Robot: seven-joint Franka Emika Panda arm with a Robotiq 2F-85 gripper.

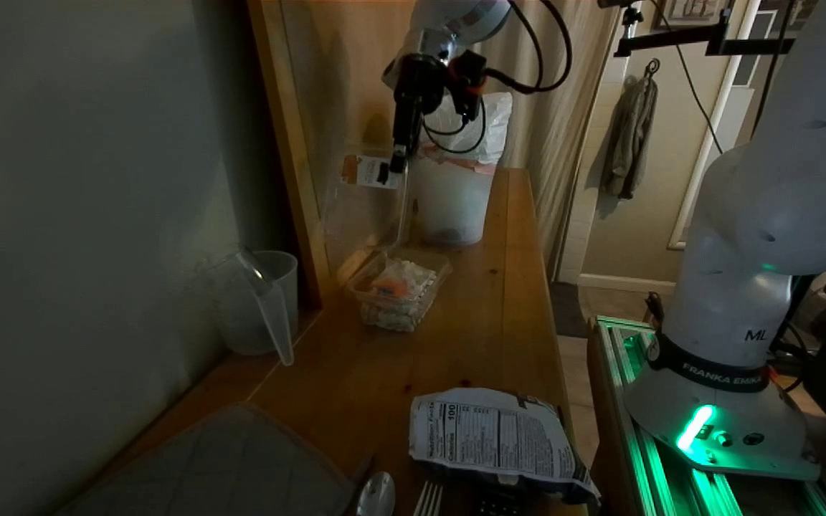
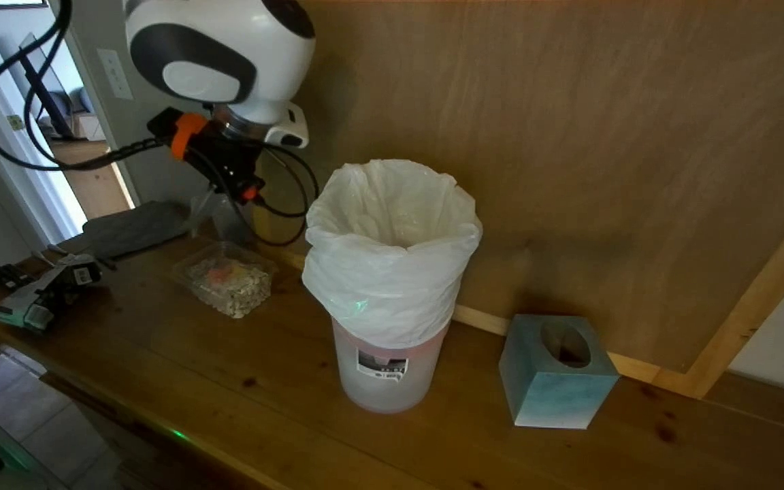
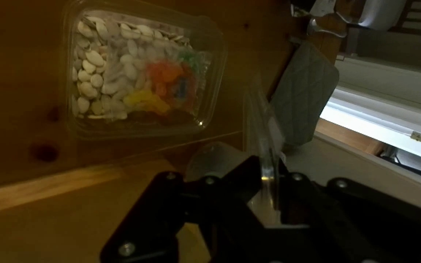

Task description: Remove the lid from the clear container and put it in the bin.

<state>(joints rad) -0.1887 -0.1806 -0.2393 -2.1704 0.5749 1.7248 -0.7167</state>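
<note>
Over the wooden counter, your arm hangs left of the bin in an exterior view, so the carry should be short. Cross too low, though, and the arm's cables could drag the bag liner down, as it seems to sit loose over the rim.

The container sits uncovered in an exterior view, left of the bin and a little farther off. In an exterior view the lid hangs upright at the container's far side, its lower edge close to the rim; I can't tell whether they touch. If they do, moving sideways before you lift may pull the container along.

Your claw is clamped on the lid at one edge, a jaw against each face. Judging by how thin and slick the sheet looks, a jerk or a bump on the bin could make it pivot or slide out. Let go short of the mouth, or with the lid laid across it, and it may lodge on the rim or fall outside.

As for the seed-like pieces inside the container, a hard knock would likely scatter some.
</note>
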